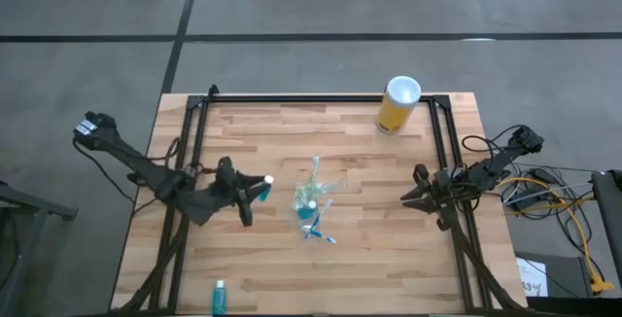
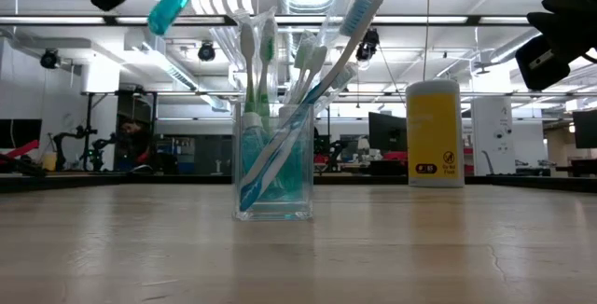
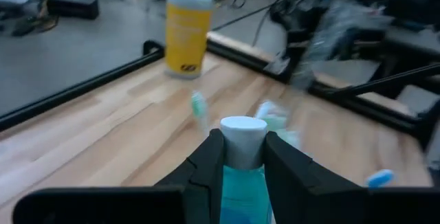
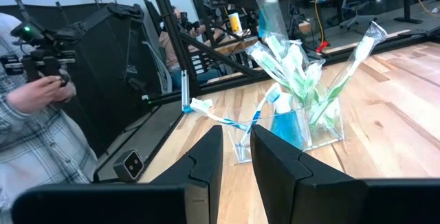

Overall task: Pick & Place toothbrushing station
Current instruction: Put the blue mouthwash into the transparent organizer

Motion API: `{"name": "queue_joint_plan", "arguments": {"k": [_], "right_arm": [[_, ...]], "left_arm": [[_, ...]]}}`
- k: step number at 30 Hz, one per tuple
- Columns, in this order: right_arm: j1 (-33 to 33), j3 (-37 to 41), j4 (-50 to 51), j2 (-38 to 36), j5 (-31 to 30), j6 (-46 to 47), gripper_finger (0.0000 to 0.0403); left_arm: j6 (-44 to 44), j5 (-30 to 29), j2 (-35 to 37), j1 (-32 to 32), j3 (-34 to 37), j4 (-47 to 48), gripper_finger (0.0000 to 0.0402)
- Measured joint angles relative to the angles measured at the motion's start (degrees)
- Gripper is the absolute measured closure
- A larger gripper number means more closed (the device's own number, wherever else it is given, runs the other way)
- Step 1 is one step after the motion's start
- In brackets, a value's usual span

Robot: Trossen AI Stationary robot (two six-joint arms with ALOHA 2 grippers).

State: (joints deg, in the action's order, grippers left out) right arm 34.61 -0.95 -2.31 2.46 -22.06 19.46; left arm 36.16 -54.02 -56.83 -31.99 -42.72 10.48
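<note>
the left gripper (image 1: 255, 191) hangs left of centre in the high view, jaws clamped on a teal tube (image 1: 262, 192), white cap pointing right toward the clear cup (image 1: 313, 208) just beyond it. the cup stands mid-desk (image 1: 389, 249), crammed with toothbrushes (image 2: 308, 89) and one tube. a second tube (image 1: 220, 297) lies at the bottom edge. the right gripper (image 1: 416, 194) waits at right, jaws slightly apart

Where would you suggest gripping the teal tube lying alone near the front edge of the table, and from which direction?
The loose teal tube lies flat on the table, apart from the clear cup. I would come straight down from above and close across its narrow body near the middle, fingers crosswise to its length. The left gripper is nearer, but already holds another teal tube.
</note>
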Motion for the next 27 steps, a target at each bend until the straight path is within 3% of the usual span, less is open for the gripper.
{"name": "queue_joint_plan", "arguments": {"k": [13,27], "right_arm": [[0.00,0.00,0.00,0.00,0.00,0.00,0.0327],[0.00,0.00,0.00,0.00,0.00,0.00,0.0327]], "left_arm": [[-7.77,-1.02,-6.42,-4.45,4.74,-26.95,0.0317],[-22.62,-1.09,-22.84,-4.45,5.21,-55.21,0.0317]]}}
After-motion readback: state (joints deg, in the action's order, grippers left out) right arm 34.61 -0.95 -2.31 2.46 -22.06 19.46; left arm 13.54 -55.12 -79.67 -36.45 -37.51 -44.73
